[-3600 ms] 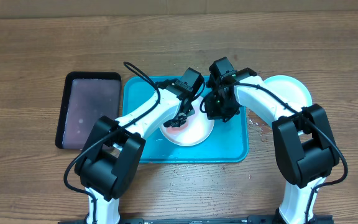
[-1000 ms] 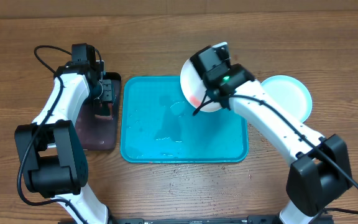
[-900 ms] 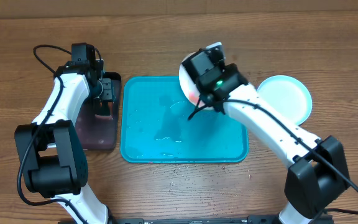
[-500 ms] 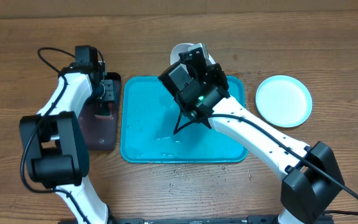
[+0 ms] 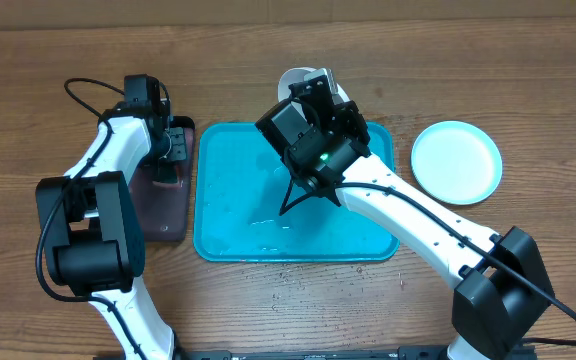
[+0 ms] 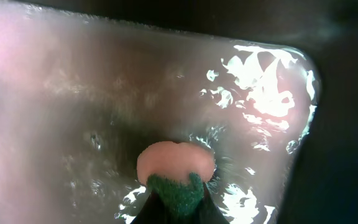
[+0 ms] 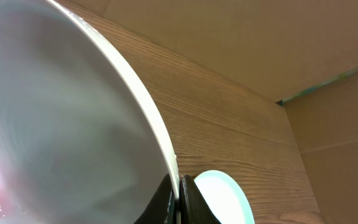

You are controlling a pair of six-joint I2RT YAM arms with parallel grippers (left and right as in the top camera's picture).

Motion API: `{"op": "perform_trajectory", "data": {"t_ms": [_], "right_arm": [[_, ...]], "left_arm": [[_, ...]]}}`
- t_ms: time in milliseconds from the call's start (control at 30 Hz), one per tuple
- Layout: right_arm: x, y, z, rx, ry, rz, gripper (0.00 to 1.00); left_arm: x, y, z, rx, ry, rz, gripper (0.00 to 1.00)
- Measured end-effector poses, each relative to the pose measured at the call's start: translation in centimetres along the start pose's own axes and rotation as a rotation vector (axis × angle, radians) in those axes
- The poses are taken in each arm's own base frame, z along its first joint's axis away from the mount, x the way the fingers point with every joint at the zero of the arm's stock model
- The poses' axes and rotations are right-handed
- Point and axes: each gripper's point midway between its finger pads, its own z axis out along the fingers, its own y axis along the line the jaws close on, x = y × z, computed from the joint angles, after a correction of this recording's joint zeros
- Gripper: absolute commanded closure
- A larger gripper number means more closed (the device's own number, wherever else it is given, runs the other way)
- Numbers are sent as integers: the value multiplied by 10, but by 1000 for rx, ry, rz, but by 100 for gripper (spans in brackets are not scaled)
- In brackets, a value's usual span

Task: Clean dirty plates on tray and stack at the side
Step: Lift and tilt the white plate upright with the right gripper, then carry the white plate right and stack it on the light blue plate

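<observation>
Turquoise and wet, the tray (image 5: 238, 215) lies mid-table in the overhead view with no plate on its floor. The right gripper (image 5: 316, 100) holds the white plate (image 5: 295, 80) tipped nearly on edge above the tray's far rim. The light blue plate (image 5: 456, 162) lies flat on the table (image 5: 528, 90), close beside the tray on its right. The left gripper (image 5: 168, 150) hangs over the black tray (image 5: 158, 215) just beside the turquoise one, and from here I cannot tell how its jaws stand. The left wrist view settles that: the jaws are clamped on a sponge (image 6: 176, 163), green scouring face towards the fingers, pink foam pressed onto the wet, glistening floor of the black tray (image 6: 61, 81). The right wrist view shows what the overhead hides. The white plate (image 7: 73, 124) shows its broad face, with its rim pinched in the right gripper (image 7: 179, 199), a pinkish patch low at the left may be a smear, and the light blue plate (image 7: 219, 196) rests on the wood beyond. The plate looks like light, stiff plastic, and I judge it slippery while wet. The rim is the only place to take hold, so the fingers should sit deep over the lip, and a sudden swing could pivot it in the jaws. No yellow-green plate shows in any view.
</observation>
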Motion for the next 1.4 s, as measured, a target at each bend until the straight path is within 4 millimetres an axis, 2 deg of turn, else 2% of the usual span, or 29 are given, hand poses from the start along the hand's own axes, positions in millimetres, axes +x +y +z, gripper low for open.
{"op": "perform_trajectory", "data": {"t_ms": [67, 100, 167, 400, 567, 633, 667, 700, 733, 767, 1100, 1133, 1167, 1200, 1267, 1400], "right_arm": [[0, 0, 0, -1, 0, 0, 96], [0, 0, 0, -1, 1, -1, 96], [0, 1, 0, -5, 2, 0, 96], [2, 6, 0, -35, 9, 0, 96], [2, 8, 0, -44, 11, 0, 96], [2, 8, 0, -44, 11, 0, 96], [2, 8, 0, -45, 11, -1, 96], [2, 8, 0, -45, 11, 0, 96], [2, 8, 0, -45, 11, 0, 96], [2, 8, 0, -45, 11, 0, 96], [2, 8, 0, -48, 11, 0, 96], [2, 8, 0, -48, 12, 0, 96], [2, 8, 0, -49, 12, 0, 96], [2, 8, 0, -49, 12, -1, 96], [2, 9, 0, -51, 12, 0, 96], [2, 9, 0, -52, 12, 4, 96]], "left_arm": [[-1, 0, -4, -1, 11, 2, 49], [-2, 0, -7, -2, 14, 1, 38], [-3, 1, -12, -2, 25, 2, 33], [19, 2, -18, -7, 128, 6, 34], [32, 2, -11, -8, 154, 7, 36], [39, 2, -6, -9, 168, 6, 46], [41, 3, -5, -11, 170, 1, 55], [42, 3, -4, -9, 171, -4, 70], [42, 3, -4, -11, 169, -7, 91], [41, 3, -4, -13, 168, -11, 96], [47, 15, -10, -74, 200, -7, 96], [45, 15, -12, -75, 199, -7, 92], [41, 16, -15, -78, 194, -8, 83], [36, 16, -18, -81, 183, -7, 64], [27, 17, -24, -82, 160, -13, 38], [13, 17, -44, -81, 105, -30, 35]]}}
